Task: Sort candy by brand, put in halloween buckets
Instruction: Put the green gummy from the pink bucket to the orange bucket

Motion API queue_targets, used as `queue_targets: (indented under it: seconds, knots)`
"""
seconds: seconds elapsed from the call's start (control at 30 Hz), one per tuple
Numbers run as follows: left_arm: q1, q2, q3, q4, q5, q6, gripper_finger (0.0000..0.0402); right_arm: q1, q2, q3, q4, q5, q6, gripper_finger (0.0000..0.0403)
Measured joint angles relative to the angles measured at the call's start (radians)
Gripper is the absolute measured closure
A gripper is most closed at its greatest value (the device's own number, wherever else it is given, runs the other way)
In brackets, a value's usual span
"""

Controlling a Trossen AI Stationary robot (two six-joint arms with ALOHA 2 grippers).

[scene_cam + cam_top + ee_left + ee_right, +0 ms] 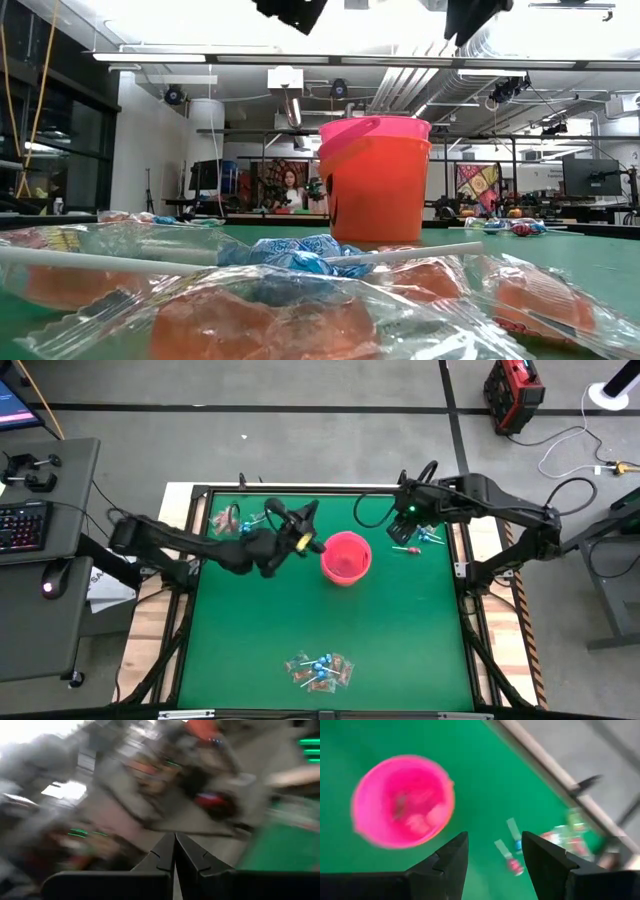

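The pink bucket [346, 557] stands mid-table on the green mat [400, 630], nested in an orange one (low view). The left gripper [309, 543], just beside it, is closed and empty. The right gripper [492, 852] is part open, empty, above 2 lollipops [512, 847]. More candy [320, 671] lies at the near edge.

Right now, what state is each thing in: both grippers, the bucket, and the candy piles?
Left gripper: shut, empty, raised beside the pink bucket.
Right gripper: open, empty, above the candy at the table's far right.
Pink bucket: upright, nested in an orange bucket, some candy inside.
Near candy pile: loose on the table, unsorted.
Far left candy pile: loose on the table.
Far right candy: loose on the table.
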Motion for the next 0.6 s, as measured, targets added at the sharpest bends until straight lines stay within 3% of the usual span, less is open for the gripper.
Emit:
queue_targets:
  seconds: [0.07, 0.13, 0.2, 0.27, 0.43, 0.6]
  knots:
    - [0.022, -0.069, 0.043, -0.399, 0.185, -0.347, 0.0401, -0.021, -0.003, -0.044, 0.039, -0.119, -0.029, 0.0226]
    - [0.064, -0.117, 0.084, -0.671, 0.447, -0.660, 0.0401, -0.044, -0.005, -0.102, 0.119, -0.256, -0.048, 0.0226]
    - [0.110, -0.144, 0.090, -0.807, 0.696, -0.854, 0.0401, -0.062, -0.005, -0.167, 0.207, -0.364, -0.049, 0.0226]
    - [0.142, -0.156, 0.090, -0.859, 0.841, -0.960, 0.0401, -0.076, -0.004, -0.235, 0.325, -0.435, -0.026, 0.0226]
    - [0.152, -0.159, 0.090, -0.941, 0.901, -1.053, 0.0399, -0.099, 0.008, -0.366, 0.475, -0.432, 0.082, 0.0226]
    - [0.136, -0.134, 0.090, -0.988, 0.902, -1.123, 0.0366, -0.081, 0.049, -0.402, 0.479, -0.316, 0.096, 0.0226]
